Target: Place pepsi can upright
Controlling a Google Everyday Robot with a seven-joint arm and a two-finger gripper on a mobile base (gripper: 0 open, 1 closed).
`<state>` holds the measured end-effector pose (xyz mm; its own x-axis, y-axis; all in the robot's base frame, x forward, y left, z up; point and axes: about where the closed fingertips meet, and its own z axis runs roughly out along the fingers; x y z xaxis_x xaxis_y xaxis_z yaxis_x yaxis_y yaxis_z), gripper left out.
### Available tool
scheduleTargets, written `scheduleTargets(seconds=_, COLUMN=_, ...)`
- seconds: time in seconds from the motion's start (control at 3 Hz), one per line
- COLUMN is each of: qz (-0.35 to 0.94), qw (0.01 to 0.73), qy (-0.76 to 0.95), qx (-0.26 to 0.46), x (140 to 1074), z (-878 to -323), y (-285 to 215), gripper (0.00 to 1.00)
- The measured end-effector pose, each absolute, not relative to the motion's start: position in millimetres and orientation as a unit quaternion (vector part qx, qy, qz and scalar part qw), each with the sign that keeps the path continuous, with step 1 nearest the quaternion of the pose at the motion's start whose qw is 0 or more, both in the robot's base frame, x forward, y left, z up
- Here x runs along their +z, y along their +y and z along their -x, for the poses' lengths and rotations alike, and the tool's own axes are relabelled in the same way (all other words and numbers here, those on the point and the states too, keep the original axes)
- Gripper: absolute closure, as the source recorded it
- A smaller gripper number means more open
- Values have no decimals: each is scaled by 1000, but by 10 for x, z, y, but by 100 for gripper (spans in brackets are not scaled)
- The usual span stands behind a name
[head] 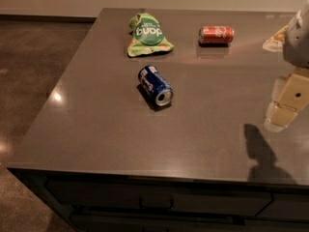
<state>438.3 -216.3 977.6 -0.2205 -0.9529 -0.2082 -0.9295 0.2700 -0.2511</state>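
The pepsi can (155, 85) is dark blue with a silver end. It lies on its side near the middle of the grey countertop (96, 124), its silver end facing the front right. My gripper (286, 105) hangs at the right edge of the view, above the counter and well to the right of the can. It holds nothing that I can see.
A green snack bag (147, 34) lies at the back of the counter. A red can (216, 34) lies on its side to the bag's right. A pale finger of my gripper hangs at the far right. The counter's left and front edges drop to a dark floor (34, 66).
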Motion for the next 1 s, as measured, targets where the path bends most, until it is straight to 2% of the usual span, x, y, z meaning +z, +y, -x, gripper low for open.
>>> scheduleTargets(seconds=0.67, qz=585, qw=152, qy=796, qx=-26, x=9730, z=-4465, y=-2066, gripper=0)
scheduleTargets(seconds=1.0, qz=549, qw=116, qy=828, qx=-15, x=9520, z=-4725, y=-1877, gripper=0)
